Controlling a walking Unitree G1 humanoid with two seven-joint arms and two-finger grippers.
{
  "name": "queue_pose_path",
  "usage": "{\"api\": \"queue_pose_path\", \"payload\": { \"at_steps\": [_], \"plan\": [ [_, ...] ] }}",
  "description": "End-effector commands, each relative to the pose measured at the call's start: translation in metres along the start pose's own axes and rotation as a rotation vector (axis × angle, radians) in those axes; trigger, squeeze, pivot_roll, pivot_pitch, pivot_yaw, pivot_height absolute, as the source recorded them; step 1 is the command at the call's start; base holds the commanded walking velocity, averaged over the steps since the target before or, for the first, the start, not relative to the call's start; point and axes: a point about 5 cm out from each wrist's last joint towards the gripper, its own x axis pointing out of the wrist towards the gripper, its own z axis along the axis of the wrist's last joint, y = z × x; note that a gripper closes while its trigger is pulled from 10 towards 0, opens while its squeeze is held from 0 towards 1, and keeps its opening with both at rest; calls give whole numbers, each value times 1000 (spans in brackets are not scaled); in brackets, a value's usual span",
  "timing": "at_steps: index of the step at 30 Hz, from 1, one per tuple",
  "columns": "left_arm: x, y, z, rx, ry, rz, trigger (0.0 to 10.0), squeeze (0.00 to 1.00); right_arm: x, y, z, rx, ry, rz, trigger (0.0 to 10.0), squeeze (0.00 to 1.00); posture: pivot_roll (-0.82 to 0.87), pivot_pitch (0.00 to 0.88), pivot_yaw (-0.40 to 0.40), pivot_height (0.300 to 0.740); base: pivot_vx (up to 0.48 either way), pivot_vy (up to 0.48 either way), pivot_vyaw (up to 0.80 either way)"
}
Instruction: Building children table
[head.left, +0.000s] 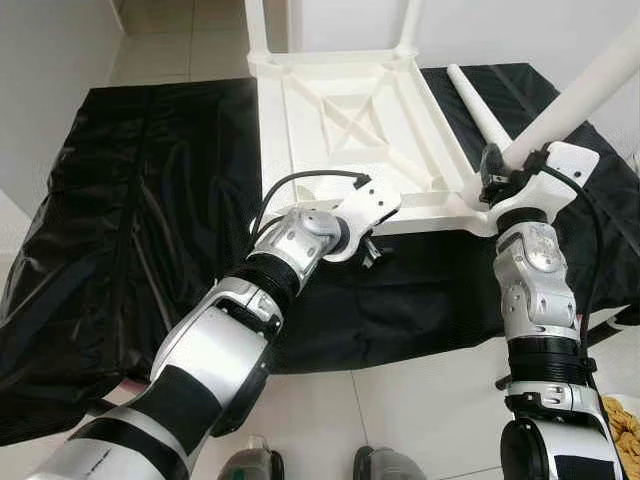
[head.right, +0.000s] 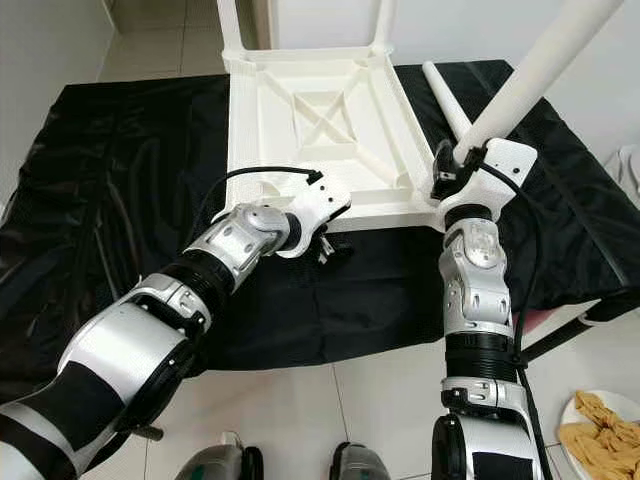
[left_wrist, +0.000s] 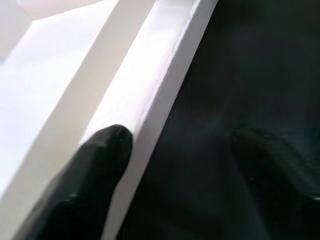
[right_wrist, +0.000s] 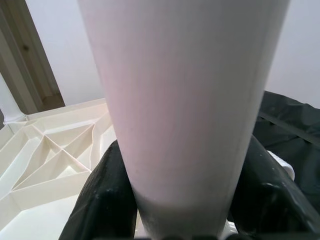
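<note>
**Operator:** While I look down from the head camera, I see a white plastic tabletop (head.left: 350, 130) lying upside down on a black sheet (head.left: 130, 220) spread over a table. Two white legs already stand in the tabletop's far corners.

**Listener:** Where are your grippers?

**Operator:** My left gripper (head.left: 372, 250) sits at the tabletop's near edge. Its fingers (left_wrist: 100, 165) are spread, one resting on the white rim, the other over the black sheet, so they straddle the edge.

**Listener:** And the right?

**Operator:** My right gripper (right_wrist: 185, 195) is at the near right corner, its fingers pinching a white table leg (head.left: 590, 85) from both sides. That leg tilts up and away to the right. Another loose leg (head.left: 480, 110) lies on the sheet just beside the tabletop's right edge.
</note>
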Motion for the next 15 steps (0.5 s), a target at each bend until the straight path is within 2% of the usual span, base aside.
{"api": "queue_pose_path", "payload": {
  "at_steps": [1,2,11,15],
  "plan": [
    [2,-13,-32,-35,117,-139,1451,0,2,0,4,-3,-23,0,10000,0,20,70,58,740,0,0,0],
    [1,-15,-34,-13,118,-165,0,0,2,0,4,-4,-23,-1,10000,0,19,67,60,740,0,0,0],
    [-8,-16,-50,81,141,-277,0,0,2,-2,5,-11,-28,-3,10000,0,16,60,63,740,0,0,0],
    [-12,-14,-56,98,148,-288,0,0,2,-2,5,-11,-28,-2,10000,0,16,60,63,740,0,0,0]
  ]
}}
